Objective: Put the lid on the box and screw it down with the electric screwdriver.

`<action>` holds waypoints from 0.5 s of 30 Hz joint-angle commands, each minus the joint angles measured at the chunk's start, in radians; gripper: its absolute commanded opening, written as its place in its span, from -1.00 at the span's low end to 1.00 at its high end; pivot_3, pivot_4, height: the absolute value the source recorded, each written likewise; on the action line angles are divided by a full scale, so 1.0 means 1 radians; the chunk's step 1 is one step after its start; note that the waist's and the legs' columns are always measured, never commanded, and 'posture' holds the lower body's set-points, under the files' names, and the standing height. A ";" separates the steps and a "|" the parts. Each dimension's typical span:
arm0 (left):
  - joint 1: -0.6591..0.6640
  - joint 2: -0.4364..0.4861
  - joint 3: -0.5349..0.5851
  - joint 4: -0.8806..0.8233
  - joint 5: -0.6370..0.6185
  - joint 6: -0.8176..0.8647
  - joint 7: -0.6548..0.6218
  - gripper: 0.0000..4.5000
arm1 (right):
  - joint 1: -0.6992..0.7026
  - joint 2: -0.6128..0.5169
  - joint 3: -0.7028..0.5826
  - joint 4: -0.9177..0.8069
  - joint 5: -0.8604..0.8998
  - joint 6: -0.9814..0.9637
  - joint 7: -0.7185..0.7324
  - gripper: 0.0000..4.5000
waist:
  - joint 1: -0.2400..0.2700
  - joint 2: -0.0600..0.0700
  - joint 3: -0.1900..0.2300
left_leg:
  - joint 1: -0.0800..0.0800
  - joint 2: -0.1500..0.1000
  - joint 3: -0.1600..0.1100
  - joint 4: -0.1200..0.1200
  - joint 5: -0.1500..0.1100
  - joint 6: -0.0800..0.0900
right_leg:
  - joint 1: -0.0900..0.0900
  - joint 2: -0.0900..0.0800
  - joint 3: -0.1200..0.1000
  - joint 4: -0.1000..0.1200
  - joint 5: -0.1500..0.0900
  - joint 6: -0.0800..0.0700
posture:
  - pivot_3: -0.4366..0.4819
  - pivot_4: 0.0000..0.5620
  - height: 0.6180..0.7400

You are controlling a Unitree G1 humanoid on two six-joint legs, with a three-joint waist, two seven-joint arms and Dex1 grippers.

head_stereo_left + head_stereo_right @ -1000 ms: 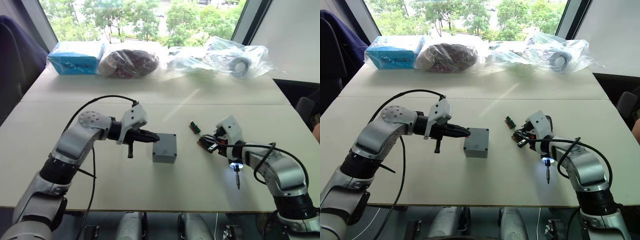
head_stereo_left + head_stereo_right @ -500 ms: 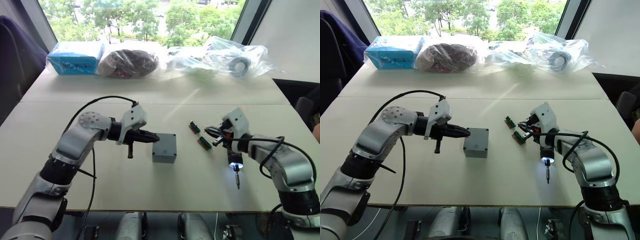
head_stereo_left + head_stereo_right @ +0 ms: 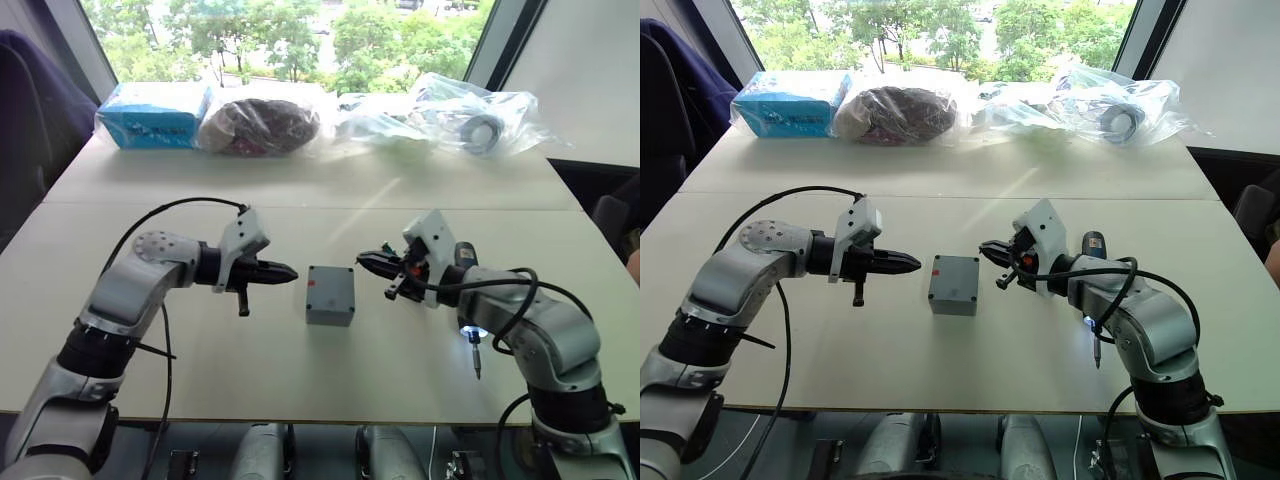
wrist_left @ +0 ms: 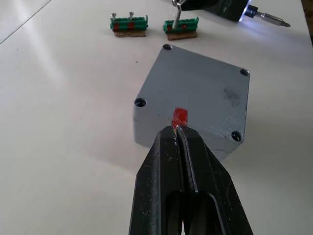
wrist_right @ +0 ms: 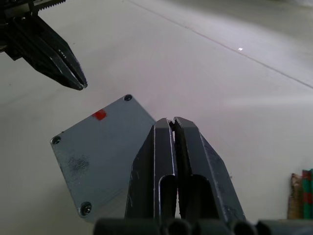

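Nearest, beside the right forearm: electric screwdriver [image 3: 470, 332], dark and cylindrical, lying loose on the pale matte table [image 3: 180, 370], thin metal bit pointing toward the near edge, tip lit. Not held.

Mid-table: lid [image 3: 331, 289] seated square on the box [image 3: 328, 315], flat grey plastic with rounded corners and a small red mark near one edge of the top. Small dark round fasteners or holes at all four corners; cannot tell whether driven home. Judging by this, placing done; screwing down either pending or in need of checking.

Flanking the box, close but apart from it: left gripper [image 3: 287, 271] and right gripper [image 3: 362, 260], each with black tapered fingers pressed together, the left's on nothing, the right's on a small screw, tips aimed at the box from opposite sides.

Just past the box: two small green connector blocks [image 4: 128, 24] with metal screws on top.

Far edge, under the window: blue carton [image 3: 152, 115] and crinkled clear plastic bags [image 3: 450, 115].
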 commanded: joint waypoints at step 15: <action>-0.016 -0.003 0.013 -0.072 -0.033 0.025 0.035 -1.00 | 0.006 -0.015 0.051 0.064 -0.080 -0.106 0.009 -0.98 | -0.001 0.000 0.000 | 0.000 0.000 0.000 0.000 0.000 0.000 | 0.000 0.001 0.000 0.000 0.000 0.000 | -0.05 -0.47 1.00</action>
